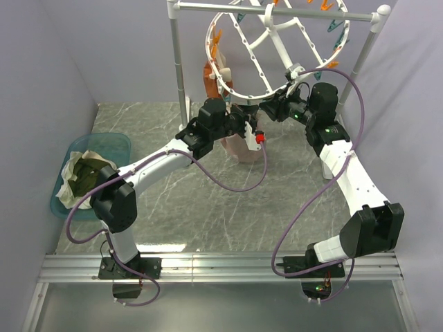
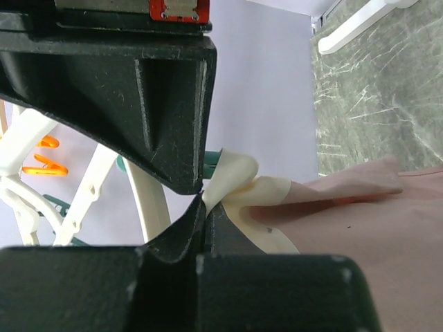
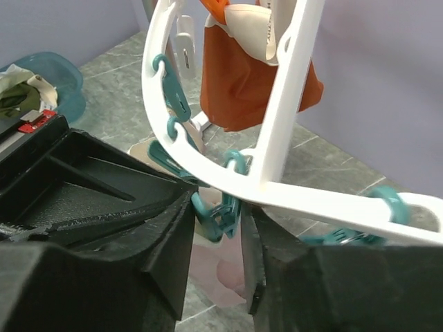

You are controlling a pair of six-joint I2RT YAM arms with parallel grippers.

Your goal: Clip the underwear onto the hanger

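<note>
While the hanger [image 1: 257, 93] hangs tilted from the white pole stand [image 1: 181, 69] at twelve o'clock in the top view, a rust-orange garment [image 1: 210, 77] is seen pegged at its nine o'clock rim. This garment is just beside the underwear [image 1: 242, 149], which hangs below the lower rim. A teal basin [image 1: 111, 142] holding an olive-green cloth [image 1: 86, 173] is set at nine o'clock on the table [image 1: 208, 207], well apart from the right arm. The table is grey and marbled, and it is enclosed by pale lilac walls.

Only in the left wrist view is the left tool [image 2: 202, 200] shown clenched on the lighter waistband edge of the underwear, beside the white bars. Only in the right wrist view is the right tool [image 3: 216, 228] shown partly open about a teal peg [image 3: 220, 213] under the rim. In the top view, that peg is hidden by the two tools, which are crowded together at the six o'clock rim.
</note>
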